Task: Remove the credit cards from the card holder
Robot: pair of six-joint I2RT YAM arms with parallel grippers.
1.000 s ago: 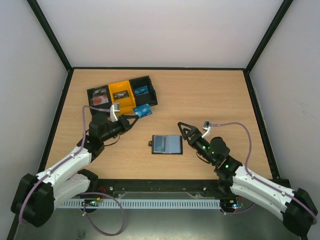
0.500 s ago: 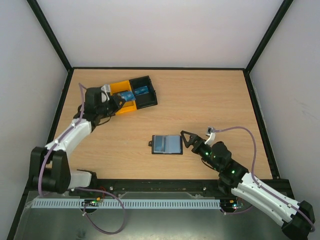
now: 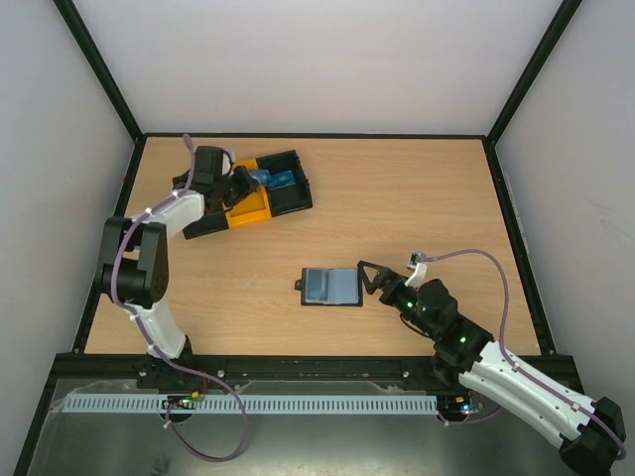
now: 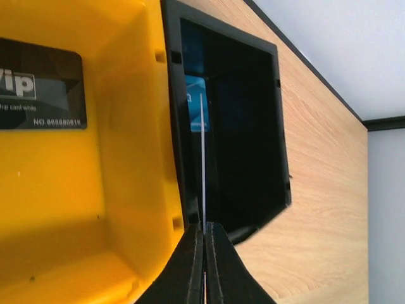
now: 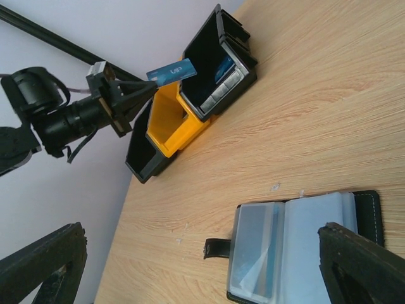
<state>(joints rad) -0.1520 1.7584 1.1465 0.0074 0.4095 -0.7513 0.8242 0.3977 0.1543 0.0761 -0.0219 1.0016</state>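
Note:
The card holder (image 3: pixel 330 287) lies open mid-table, grey-blue pockets up, its black tab (image 5: pixel 218 248) pointing left. My right gripper (image 3: pixel 370 276) stands open just right of it, touching nothing; in the right wrist view the holder (image 5: pixel 304 244) lies between the wide-spread fingers (image 5: pixel 44 266). My left gripper (image 3: pixel 241 181) is shut on a light blue credit card (image 5: pixel 172 71) above the tray. In the left wrist view this card (image 4: pixel 203 158) shows edge-on, hanging over the wall between the yellow and the right black compartment.
The black-and-yellow tray (image 3: pixel 294 201) stands at the back left. A black card (image 4: pixel 38 88) lies in its yellow compartment, and a blue card (image 4: pixel 195 111) in the right black one. Black frame rails edge the table.
The left arm has swung from the tray's front edge to further back over it, carrying the blue card. The right gripper has drawn back slightly and opened a little wider.

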